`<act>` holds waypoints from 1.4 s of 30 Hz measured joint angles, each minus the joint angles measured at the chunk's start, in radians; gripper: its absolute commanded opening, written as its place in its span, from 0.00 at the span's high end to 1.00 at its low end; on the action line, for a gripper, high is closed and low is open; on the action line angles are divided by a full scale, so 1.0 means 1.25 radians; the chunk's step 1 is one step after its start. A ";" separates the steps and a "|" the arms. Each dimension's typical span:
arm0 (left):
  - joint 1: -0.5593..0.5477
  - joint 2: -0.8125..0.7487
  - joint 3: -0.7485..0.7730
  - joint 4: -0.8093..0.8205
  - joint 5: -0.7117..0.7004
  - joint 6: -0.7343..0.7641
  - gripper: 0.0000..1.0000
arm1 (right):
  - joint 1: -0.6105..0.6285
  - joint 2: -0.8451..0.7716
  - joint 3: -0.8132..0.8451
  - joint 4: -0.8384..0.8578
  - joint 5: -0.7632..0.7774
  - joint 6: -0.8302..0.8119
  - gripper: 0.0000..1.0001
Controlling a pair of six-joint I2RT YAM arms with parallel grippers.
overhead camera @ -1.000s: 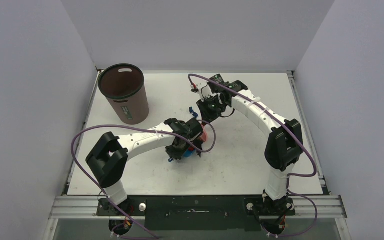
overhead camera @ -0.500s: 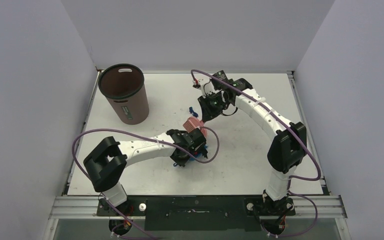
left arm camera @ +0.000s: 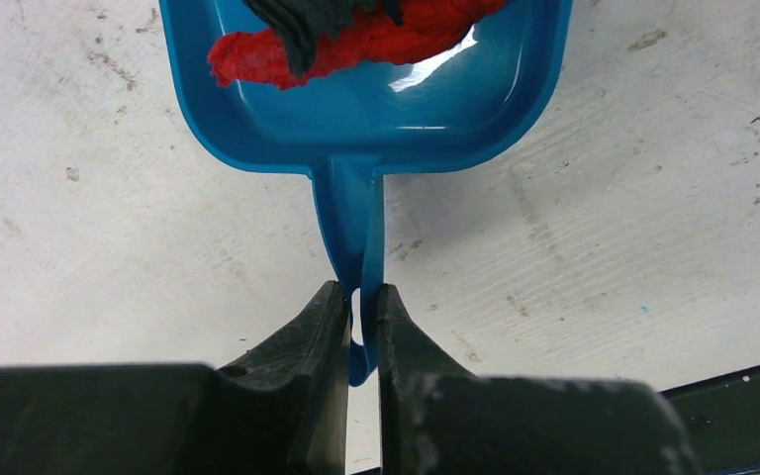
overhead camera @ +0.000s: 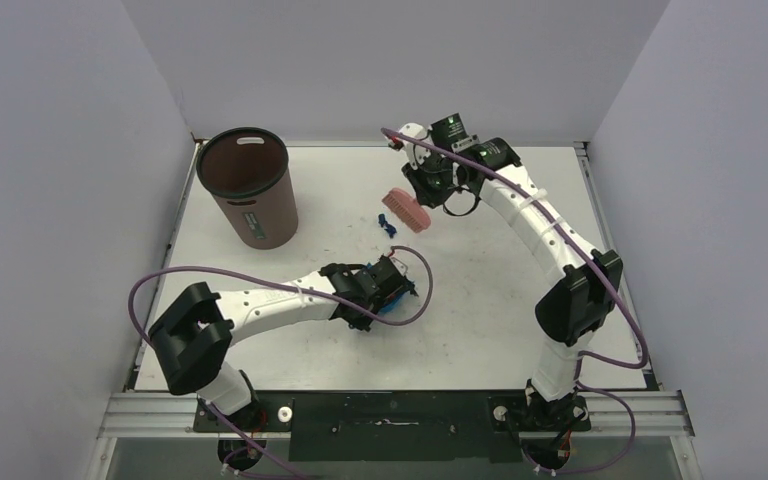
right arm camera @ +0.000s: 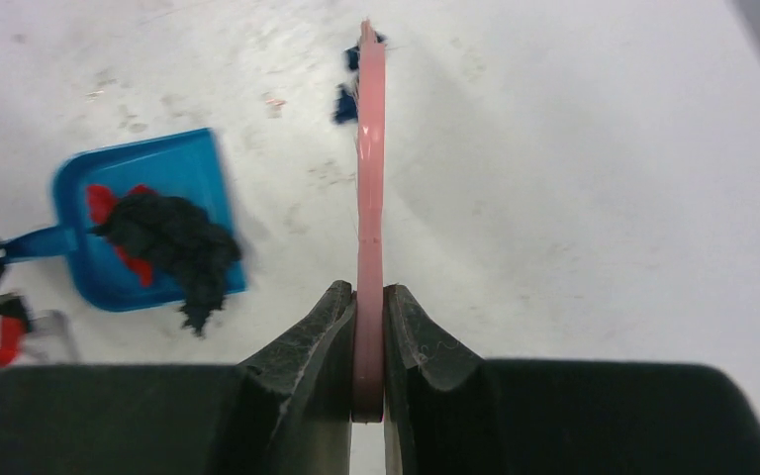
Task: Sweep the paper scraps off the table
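- My left gripper [left arm camera: 361, 309] is pinching the thin handle of the blue dustpan [left arm camera: 376, 109], the jaws nearly closed with only the handle's width between them.
- The pan is lying flat on the table [overhead camera: 480, 300]. Its front edge is running off the top of my left wrist view.
- A red crumpled wad [left arm camera: 376, 35] and a dark wad [left arm camera: 307, 15] are sitting in the pan, both cut off by that same edge.
- From above, my left wrist is hiding most of the pan, and only a blue sliver is showing.
- My right gripper [right arm camera: 368, 309] is clamping the pink brush [overhead camera: 405, 210] by its handle, jaws tight against both sides and raised above the table.
- My right wrist camera is seeing the brush edge-on, so its bristles are not showing there.
- The paper scraps [overhead camera: 386, 224] are lying on the table just beside the brush head, apart from the pan. The brush head is covering part of them, so I cannot count them.
- A brown bin [overhead camera: 248, 186] is standing at the far left corner.
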 measured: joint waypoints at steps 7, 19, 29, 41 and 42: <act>0.004 -0.018 0.020 -0.080 -0.034 -0.049 1.00 | 0.015 0.008 0.028 0.109 0.154 -0.159 0.95; 0.072 -0.019 0.025 -0.168 -0.033 -0.078 1.00 | 0.085 0.235 0.024 0.272 0.286 -0.287 0.95; 0.101 0.028 0.038 -0.156 -0.017 -0.054 1.00 | 0.190 0.175 -0.030 0.191 0.216 -0.229 0.95; 0.105 0.071 0.042 -0.106 -0.012 -0.027 1.00 | 0.184 0.145 -0.041 0.113 0.063 -0.073 0.95; 0.105 0.073 0.042 -0.105 -0.012 -0.026 1.00 | 0.182 0.142 -0.041 0.110 0.052 -0.058 0.95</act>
